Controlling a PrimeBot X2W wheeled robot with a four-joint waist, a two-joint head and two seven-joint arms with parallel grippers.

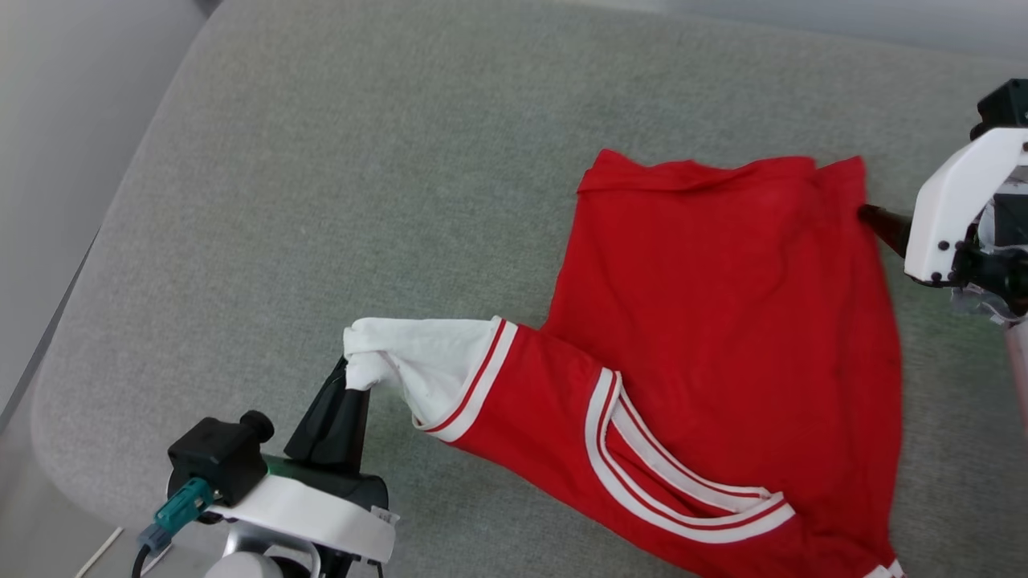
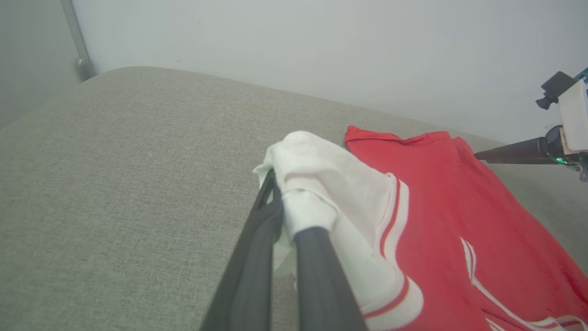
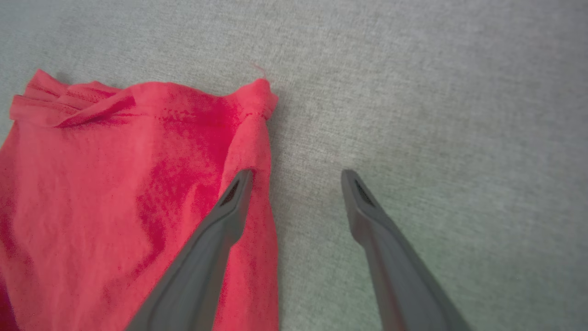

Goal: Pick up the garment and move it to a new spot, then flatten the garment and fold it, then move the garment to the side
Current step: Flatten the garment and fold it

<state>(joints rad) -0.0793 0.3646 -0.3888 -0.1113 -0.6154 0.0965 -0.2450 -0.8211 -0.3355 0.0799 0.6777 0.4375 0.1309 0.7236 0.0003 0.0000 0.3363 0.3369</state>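
Left tool (image 1: 347, 382) clamped shut — right tool (image 3: 297, 174) spread wide.

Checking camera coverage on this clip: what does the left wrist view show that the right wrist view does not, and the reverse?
Left wrist view, not right wrist view: the left gripper, jaws shut on the white short sleeve of the red thin-fabric sports jersey; its red-and-white striped trim; a pale wall. Right wrist view, not left: the right gripper's jaws seen apart, one finger crossing the jersey's edge, the other over bare cushion. Both: the jersey's red body and the grey woven cushion.
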